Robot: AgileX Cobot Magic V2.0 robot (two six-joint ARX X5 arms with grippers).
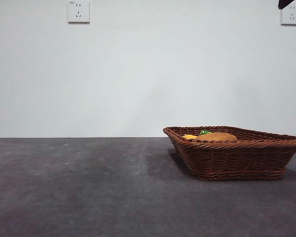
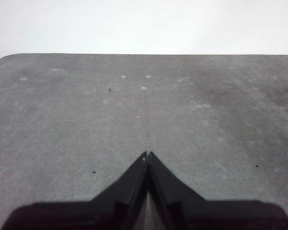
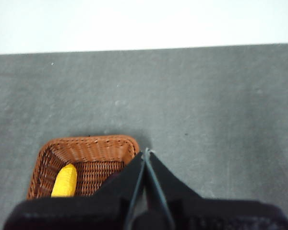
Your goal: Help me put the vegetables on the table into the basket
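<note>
1. The basket (image 1: 237,155) sits on the table (image 1: 89,187) at about four o'clock from the centre of the front view, its braided rim level and its flared sides resting flat on the grey surface.
2. Over that rim the front view shows the brown potato (image 1: 217,137) lying inside; a yellow end of the corn cob (image 1: 190,137) lies just beside it at nine o'clock; a bright green bit, the eggplant's stem (image 1: 205,132), peeks up between them; the purple body is hidden by the rim.
3. In the right wrist view the corn cob (image 3: 65,180) lies inside the basket (image 3: 86,146), near one side wall; much of the basket's floor is hidden behind the jaws.
4. The right gripper (image 3: 146,154) hangs above the basket's edge, its two black jaws pressed together with nothing between them.
5. The left gripper (image 2: 147,155) hangs over bare table (image 2: 144,105), well apart from the basket; its jaws are likewise closed together and empty.
6. A black arm tip (image 1: 285,3) shows at the one o'clock corner of the front view; which arm it is cannot be told.
</note>
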